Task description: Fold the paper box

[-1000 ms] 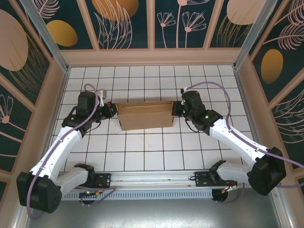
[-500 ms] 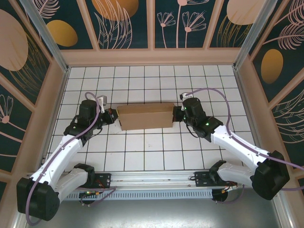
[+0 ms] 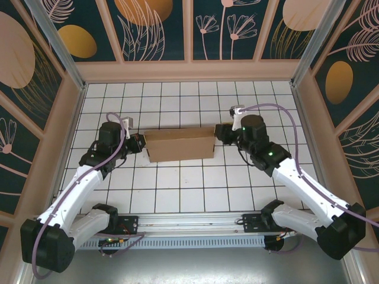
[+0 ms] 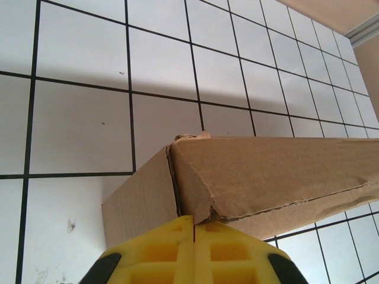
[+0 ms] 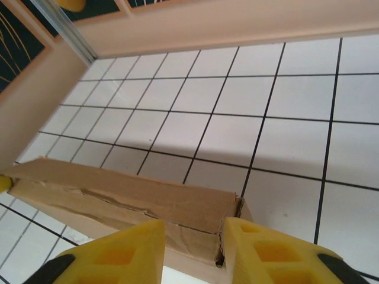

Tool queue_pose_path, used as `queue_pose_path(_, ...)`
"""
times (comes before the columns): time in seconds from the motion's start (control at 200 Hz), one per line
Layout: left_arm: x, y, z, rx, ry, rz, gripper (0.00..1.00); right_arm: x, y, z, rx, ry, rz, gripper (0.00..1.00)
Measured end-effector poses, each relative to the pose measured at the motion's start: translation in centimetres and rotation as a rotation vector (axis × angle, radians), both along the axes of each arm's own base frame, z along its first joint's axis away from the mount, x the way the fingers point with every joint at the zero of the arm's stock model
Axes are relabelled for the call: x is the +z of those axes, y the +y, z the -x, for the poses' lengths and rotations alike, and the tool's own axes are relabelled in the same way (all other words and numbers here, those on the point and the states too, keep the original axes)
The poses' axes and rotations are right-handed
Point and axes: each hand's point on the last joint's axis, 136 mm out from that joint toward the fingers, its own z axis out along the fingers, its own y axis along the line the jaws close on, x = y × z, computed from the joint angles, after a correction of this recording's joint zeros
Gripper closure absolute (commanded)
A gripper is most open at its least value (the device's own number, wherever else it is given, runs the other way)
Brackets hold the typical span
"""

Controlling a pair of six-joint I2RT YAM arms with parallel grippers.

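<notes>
Rightward, toward 3 o'clock, the right arm's wrist had swung back over the last second, and its jaws had parted from a tight close; the box had slid slightly toward 9 o'clock.

The white tiled table (image 3: 177,189) carried the paper box (image 3: 179,145) just toward 12 o'clock of its centre, its long axis running from 9 to 3 o'clock. Its top panel was folded shut, so its inside could not be seen.

At the box's 3 o'clock end the right gripper (image 3: 219,133) stood released; in the right wrist view (image 5: 194,236) its yellow fingers were apart, with the box's end corner (image 5: 228,207) in the gap.

At the 9 o'clock end the left gripper (image 3: 140,142) was clenched, its fingers together in the left wrist view (image 4: 193,228) and their tips against the box's end corner (image 4: 204,213).
</notes>
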Motion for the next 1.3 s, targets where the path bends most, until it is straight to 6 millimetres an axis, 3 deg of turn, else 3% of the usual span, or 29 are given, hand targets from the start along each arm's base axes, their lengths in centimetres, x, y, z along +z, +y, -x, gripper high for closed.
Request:
queue_pose_path(0.16, 0.0, 0.0, 0.0, -0.007, -0.003, -0.008, 1.00, -0.7, -0.2, -0.8, -0.004, 0.033, -0.006, 0.65)
queue_pose_path(0.36, 0.0, 0.0, 0.0, -0.008, -0.002, -0.009, 0.97, -4.4, 0.7, -2.0, -0.003, 0.128, 0.048, 0.65)
queue_pose_path(0.405, 0.0, 0.0, 0.0, -0.009, -0.003, -0.010, 0.92, -5.2, 0.8, -2.2, -0.004, 0.147, 0.059, 0.66)
queue_pose_path(0.555, 0.3, -0.1, 0.2, -0.013, -0.003, 0.005, 0.62, -6.2, 1.0, -2.6, -0.009, 0.176, 0.070, 0.69)
queue_pose_path(0.625, 0.8, -0.2, 0.5, -0.013, -0.014, 0.019, 0.56, -6.2, 1.1, -2.6, -0.010, 0.178, 0.065, 0.70)
queue_pose_path(0.851, 4.5, -0.5, 0.8, -0.007, -0.082, 0.090, 0.60, -6.9, 1.4, -2.1, -0.004, 0.187, 0.061, 0.71)
queue_pose_path(1.026, 5.9, -0.4, 0.5, 0.022, -0.101, 0.120, 0.60, -7.1, 1.5, -2.0, -0.004, 0.189, 0.060, 0.71)
queue_pose_path(1.196, 5.1, 0.1, 0.0, 0.063, -0.079, 0.112, 0.60, -7.0, 1.4, -2.1, -0.006, 0.187, 0.060, 0.71)
queue_pose_path(1.301, 2.6, 0.4, 0.1, 0.088, -0.037, 0.101, 0.62, -7.0, 1.4, -2.1, -0.008, 0.184, 0.060, 0.71)
